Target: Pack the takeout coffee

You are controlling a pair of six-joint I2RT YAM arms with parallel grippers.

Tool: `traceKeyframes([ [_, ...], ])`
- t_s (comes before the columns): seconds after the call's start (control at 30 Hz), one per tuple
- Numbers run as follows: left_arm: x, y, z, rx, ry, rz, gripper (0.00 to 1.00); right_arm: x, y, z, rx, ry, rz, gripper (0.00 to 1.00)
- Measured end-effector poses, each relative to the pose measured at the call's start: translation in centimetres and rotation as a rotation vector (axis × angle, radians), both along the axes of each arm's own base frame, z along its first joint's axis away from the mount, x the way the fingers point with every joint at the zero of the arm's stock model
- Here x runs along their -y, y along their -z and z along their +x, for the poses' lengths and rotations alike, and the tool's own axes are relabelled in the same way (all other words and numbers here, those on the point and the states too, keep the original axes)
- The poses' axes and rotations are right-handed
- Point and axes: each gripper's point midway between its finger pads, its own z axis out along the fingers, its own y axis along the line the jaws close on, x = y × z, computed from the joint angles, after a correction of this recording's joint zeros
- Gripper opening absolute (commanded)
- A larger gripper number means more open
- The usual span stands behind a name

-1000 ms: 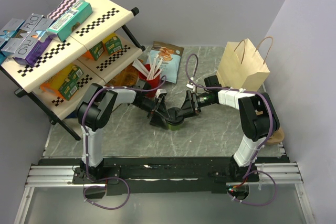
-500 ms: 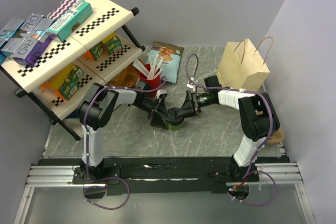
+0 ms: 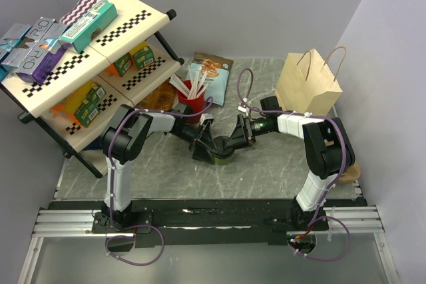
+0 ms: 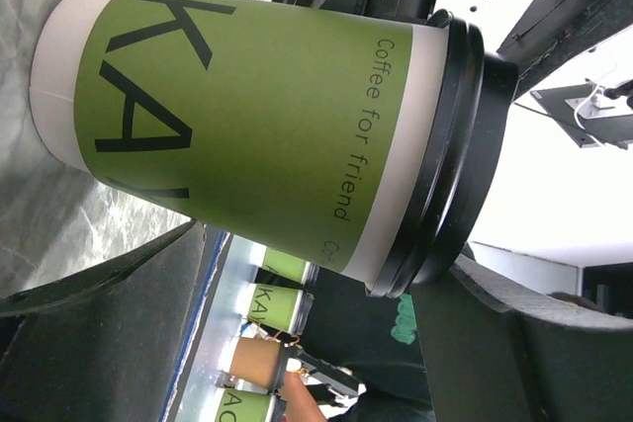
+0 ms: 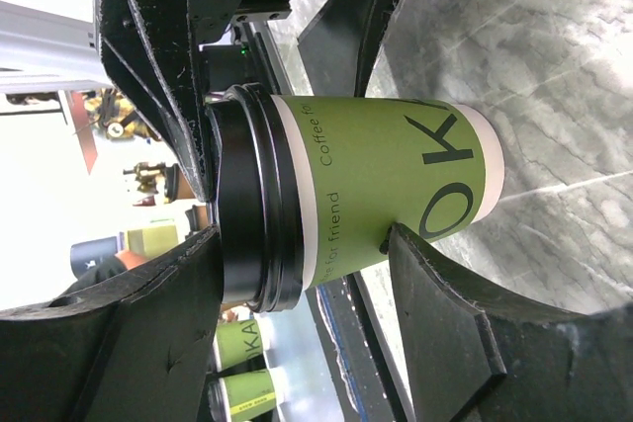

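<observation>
Marble table (image 3: 279, 164): both jaws spread round green cup (image 4: 247, 135), reads "Coffee for friend".

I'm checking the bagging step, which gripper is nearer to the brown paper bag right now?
Right. The right gripper is at the coffee cup, on the side facing the paper bag; the left gripper is on the cup's far side.

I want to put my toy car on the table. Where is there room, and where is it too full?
There is bare table in front of the green cup, between it and the arms' bases. More bare room lies behind the cup, between the snack bag and the paper bag. It is crowded in the middle, where both grippers meet at the cup, and by the red cup beside the shelf.
</observation>
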Motion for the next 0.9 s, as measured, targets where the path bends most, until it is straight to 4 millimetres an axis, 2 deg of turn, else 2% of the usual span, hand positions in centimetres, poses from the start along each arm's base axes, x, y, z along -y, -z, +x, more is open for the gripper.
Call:
traceKeyframes([
  [0.53,1.4,0.1,-0.1,0.064,0.032,0.008,0.02,0.8,0.0,0.1,0.031,0.008,-0.036,0.69],
  [0.57,1.6,0.0,-0.3,0.086,0.035,0.024,0.11,0.9,0.1,0.2,0.04,0.005,-0.039,0.69],
  [0.73,2.5,-0.4,-1.1,0.188,0.043,0.08,0.27,0.9,-0.2,-0.3,0.068,-0.027,-0.045,0.69],
  [0.77,2.5,-0.8,-1.0,0.216,0.039,0.081,0.33,1.0,-0.3,-0.4,0.075,-0.032,-0.048,0.69],
  [0.9,2.4,-1.1,-0.7,0.286,0.029,0.085,0.39,1.0,-0.4,-0.3,0.098,-0.048,-0.06,0.7],
])
